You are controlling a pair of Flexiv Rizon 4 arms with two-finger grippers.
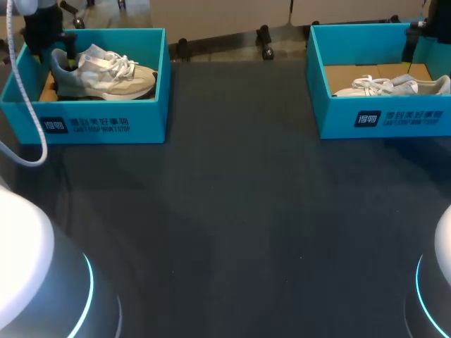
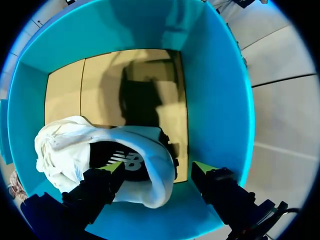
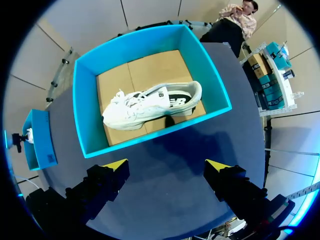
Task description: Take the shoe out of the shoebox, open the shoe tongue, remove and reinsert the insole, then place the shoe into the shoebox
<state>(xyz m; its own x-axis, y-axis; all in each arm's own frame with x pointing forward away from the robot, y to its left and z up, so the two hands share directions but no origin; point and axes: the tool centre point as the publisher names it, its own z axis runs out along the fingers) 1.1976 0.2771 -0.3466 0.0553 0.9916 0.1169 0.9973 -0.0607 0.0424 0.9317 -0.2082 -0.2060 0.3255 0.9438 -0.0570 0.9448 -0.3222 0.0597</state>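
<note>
A white sneaker (image 1: 106, 72) lies in the teal shoebox (image 1: 106, 120) at the table's far left. My left arm (image 1: 41, 28) comes down at its heel end. In the left wrist view my left gripper (image 2: 159, 168) is open astride the heel (image 2: 155, 175): one fingertip (image 2: 113, 168) is over the dark shoe opening, the other (image 2: 204, 168) stands outside the heel without touching it. A second white sneaker (image 3: 150, 106) lies in the far right shoebox (image 3: 86, 120). My right gripper (image 3: 167, 166) hangs open and empty above the table on the near side of that box.
The dark tabletop (image 1: 239, 225) spreads between the two boxes and toward the front. The cardboard floor (image 2: 135, 85) of the left box is bare beyond the sneaker. The second sneaker (image 1: 394, 86) and its box (image 1: 380, 120) sit below my right arm (image 1: 431, 21).
</note>
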